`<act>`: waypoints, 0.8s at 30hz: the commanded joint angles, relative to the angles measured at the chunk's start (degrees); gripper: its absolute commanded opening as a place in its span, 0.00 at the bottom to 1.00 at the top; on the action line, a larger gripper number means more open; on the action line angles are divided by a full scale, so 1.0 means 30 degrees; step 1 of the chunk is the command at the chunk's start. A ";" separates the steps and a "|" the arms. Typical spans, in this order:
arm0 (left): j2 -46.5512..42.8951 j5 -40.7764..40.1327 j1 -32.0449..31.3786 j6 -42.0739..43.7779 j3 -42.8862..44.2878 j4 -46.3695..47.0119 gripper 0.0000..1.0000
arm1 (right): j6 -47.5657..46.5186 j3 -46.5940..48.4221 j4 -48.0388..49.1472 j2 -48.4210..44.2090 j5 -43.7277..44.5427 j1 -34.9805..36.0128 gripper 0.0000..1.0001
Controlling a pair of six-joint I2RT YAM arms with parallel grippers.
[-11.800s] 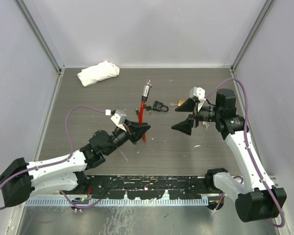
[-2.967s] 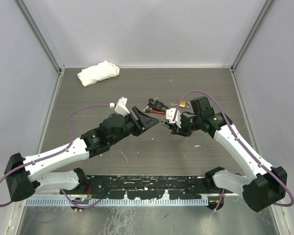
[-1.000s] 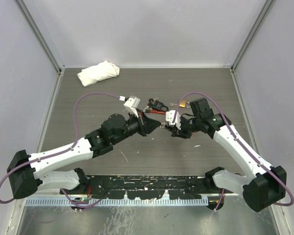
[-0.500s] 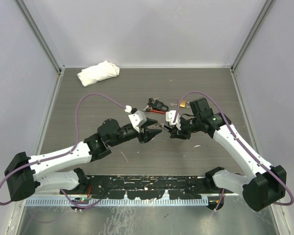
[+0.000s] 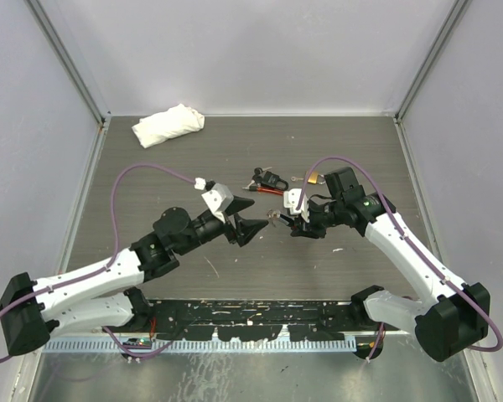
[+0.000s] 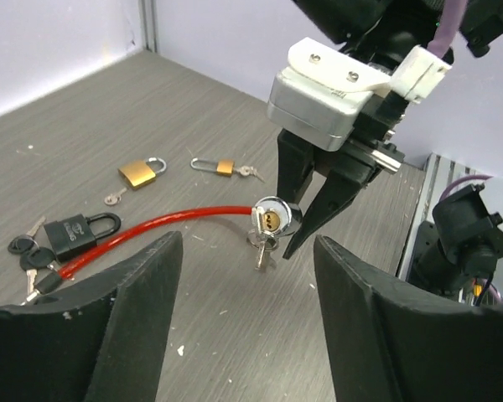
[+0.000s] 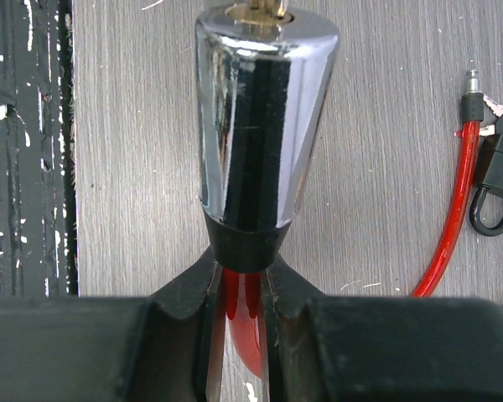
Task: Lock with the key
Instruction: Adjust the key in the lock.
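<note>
A red cable lock's chrome head (image 5: 274, 219) is held a little above the table, with my right gripper (image 5: 292, 219) shut on the red cable (image 7: 243, 310) just behind the head (image 7: 264, 126). A key (image 6: 261, 248) on a small ring hangs at the brass keyhole in the head's face (image 6: 275, 218). My left gripper (image 5: 258, 213) is open and empty. It faces the keyhole from a short way off, its fingers (image 6: 134, 318) wide apart on either side of the key. The rest of the cable (image 6: 151, 224) trails to the far side.
A black padlock (image 6: 80, 234) with keys (image 6: 29, 251) lies by the cable's far end. Beyond it are a brass padlock (image 6: 141, 173) and a smaller one (image 6: 222, 167). A white cloth (image 5: 168, 125) lies at the back left. Grey walls enclose the table.
My left gripper has opened, let go of the key and drawn back to the left, away from the lock head. The right gripper has come down and closed on the red cable.
</note>
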 commanded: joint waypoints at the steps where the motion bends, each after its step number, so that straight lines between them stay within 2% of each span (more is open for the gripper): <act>1: 0.0563 0.1688 0.1085 -0.1291 0.2121 -0.1227 0.62 | -0.0124 0.0965 0.0685 -0.0331 -0.0548 -0.0014 0.01; 8: 0.2042 0.5915 0.2580 -0.3239 0.3394 -0.1329 0.55 | -0.0179 0.0903 0.0612 -0.0382 -0.0548 0.0001 0.01; 18: 0.3059 0.6933 0.2596 -0.3456 0.4066 -0.1589 0.40 | -0.0215 0.0878 0.0583 -0.0400 -0.0549 -0.0001 0.01; 21: 0.3224 0.6964 0.2624 -0.3174 0.4207 -0.1741 0.33 | -0.0216 0.0879 0.0597 -0.0403 -0.0549 -0.0010 0.01; 24: 0.3426 0.7188 0.2732 -0.2798 0.4283 -0.1895 0.21 | -0.0237 0.0862 0.0568 -0.0379 -0.0520 -0.0012 0.01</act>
